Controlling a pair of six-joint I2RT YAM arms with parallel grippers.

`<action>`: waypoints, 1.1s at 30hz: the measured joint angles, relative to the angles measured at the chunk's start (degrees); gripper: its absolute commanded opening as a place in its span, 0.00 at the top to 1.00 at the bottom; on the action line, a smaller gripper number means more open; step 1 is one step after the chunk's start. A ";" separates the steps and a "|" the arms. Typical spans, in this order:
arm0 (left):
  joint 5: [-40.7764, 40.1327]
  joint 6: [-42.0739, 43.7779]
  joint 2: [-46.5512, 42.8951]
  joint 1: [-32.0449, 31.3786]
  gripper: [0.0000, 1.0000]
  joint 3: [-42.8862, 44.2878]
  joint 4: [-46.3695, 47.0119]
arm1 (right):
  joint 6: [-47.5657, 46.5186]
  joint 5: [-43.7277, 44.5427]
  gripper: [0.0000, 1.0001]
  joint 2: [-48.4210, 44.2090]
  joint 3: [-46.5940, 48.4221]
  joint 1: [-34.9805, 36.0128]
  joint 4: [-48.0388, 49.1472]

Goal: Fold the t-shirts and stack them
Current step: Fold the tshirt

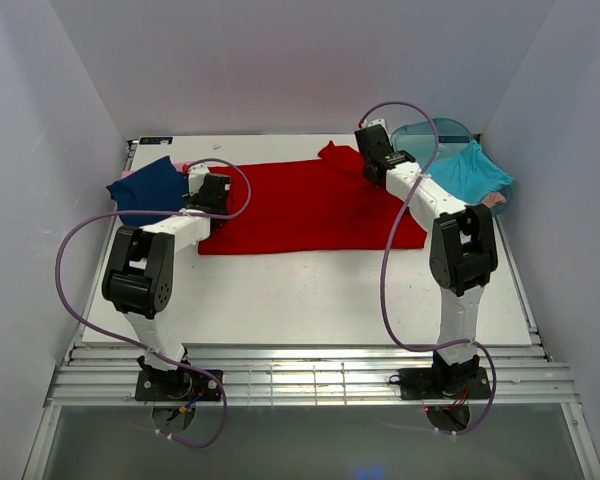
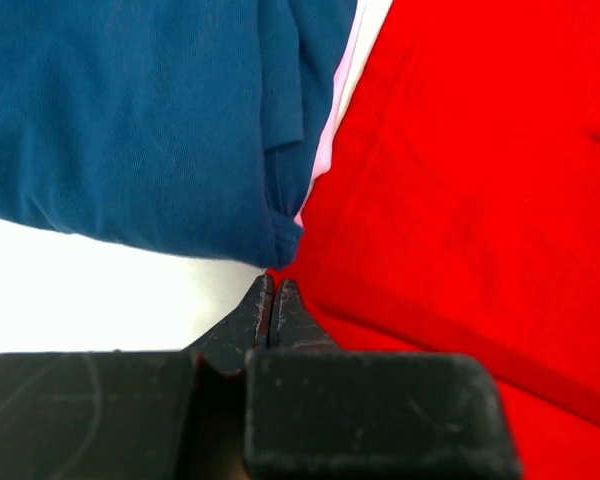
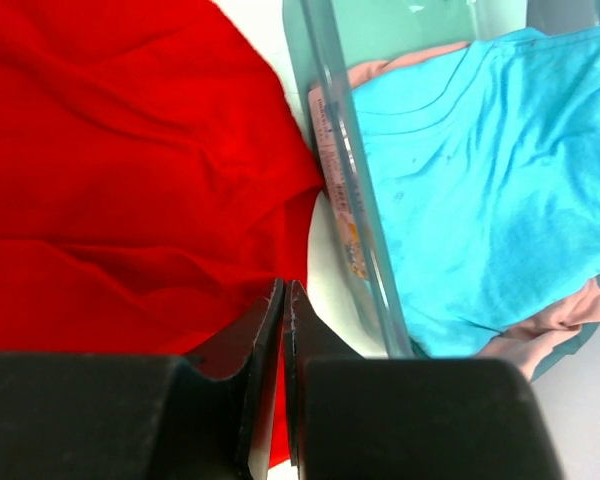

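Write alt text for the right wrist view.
The right gripper, shut, has its tips at the red shirt's edge. To the right, a teal tub holds a turquoise shirt lying over a pink shirt.

Lbl (image 3: pixel 337 185) on teal tub (image 3: pixel 320 60) wall, txt too blurry to read; nothing else legible.

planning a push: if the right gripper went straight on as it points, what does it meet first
Probably the red t-shirt, just ahead of the right gripper; height over it is unclear. The teal tub lies aside.
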 measured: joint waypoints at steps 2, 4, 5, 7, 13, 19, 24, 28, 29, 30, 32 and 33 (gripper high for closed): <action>0.13 0.39 0.24 0.15 0.91 0.46 0.28 | -0.15 0.07 0.92 0.26 0.98 -0.26 -0.44; 0.39 0.87 1.14 0.35 0.74 1.44 0.57 | -0.31 0.17 0.92 0.94 2.45 -0.46 -0.72; 0.61 1.38 1.81 0.46 0.63 1.97 0.79 | -0.33 0.28 0.92 1.36 3.10 -0.59 -0.72; 1.27 2.08 3.19 0.63 0.45 2.67 1.36 | -0.35 0.35 0.92 2.29 3.82 -0.74 -0.72; 1.01 2.49 4.96 0.63 0.26 2.78 0.92 | -0.48 1.51 0.46 6.32 5.42 -1.09 -1.14; -0.74 3.45 0.33 0.63 0.25 2.91 0.85 | -0.87 3.10 0.42 6.47 6.10 -1.16 -1.22; 1.07 2.40 -9.40 0.02 0.29 2.62 1.99 | 0.20 2.34 0.59 -2.40 -0.68 -0.70 -0.59; 4.31 -0.13 -13.55 -1.84 0.79 0.37 4.35 | 3.78 -0.28 0.92 -9.97 -7.13 0.11 -0.52; 5.07 -1.07 -13.09 -2.25 1.00 -0.09 4.39 | 5.01 -1.29 0.92 -11.37 -9.38 0.26 0.00; 6.01 -1.73 -12.11 -2.56 1.00 -0.52 4.42 | 5.77 -1.79 0.92 -11.82 -10.78 0.42 -0.09; 8.00 -2.32 -9.11 -3.17 1.00 -1.09 3.91 | 7.17 -3.78 0.92 -11.34 -13.90 0.68 0.15; 9.18 -2.91 -6.62 -3.28 1.00 -1.38 3.76 | 7.72 -4.70 0.92 -10.34 -14.91 0.70 -0.04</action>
